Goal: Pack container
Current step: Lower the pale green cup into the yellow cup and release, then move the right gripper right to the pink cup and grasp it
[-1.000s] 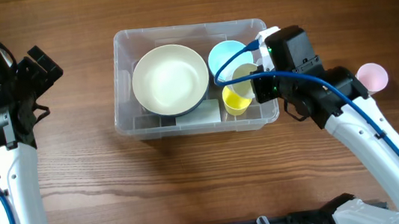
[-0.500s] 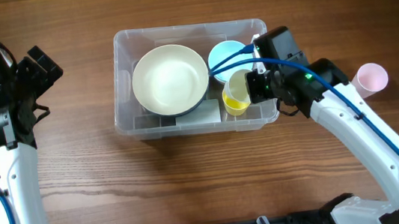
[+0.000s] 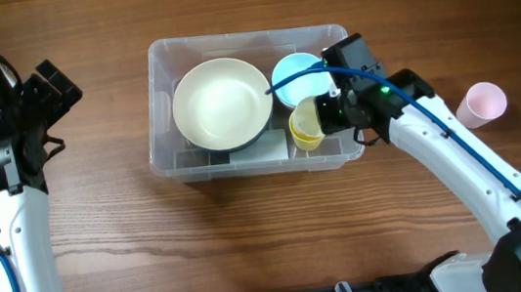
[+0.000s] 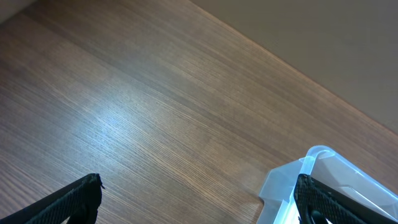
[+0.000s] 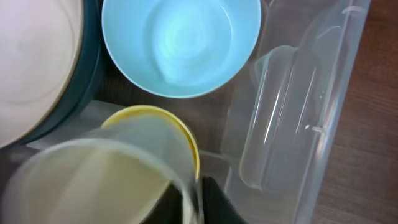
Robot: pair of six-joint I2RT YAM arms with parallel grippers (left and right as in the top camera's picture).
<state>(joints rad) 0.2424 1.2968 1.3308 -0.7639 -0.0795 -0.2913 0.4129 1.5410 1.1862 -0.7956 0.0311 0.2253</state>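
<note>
From overhead I see the container [image 3: 245, 42] mid-table [image 3: 251, 235]. It is a clear rectangular plastic bin with rounded corners and moulded ribs, holding a cream bowl [image 3: 222, 103], a light blue bowl [image 3: 296, 71] and a yellow cup [image 5: 180, 140]. My right gripper [image 3: 324, 117] is down in its right end, fingers either side of a cream cup's [image 5: 93, 180] wall, but I can't tell whether they clamp it. My left gripper [image 3: 59, 85] hangs wide open and empty, well apart from the bin.
</note>
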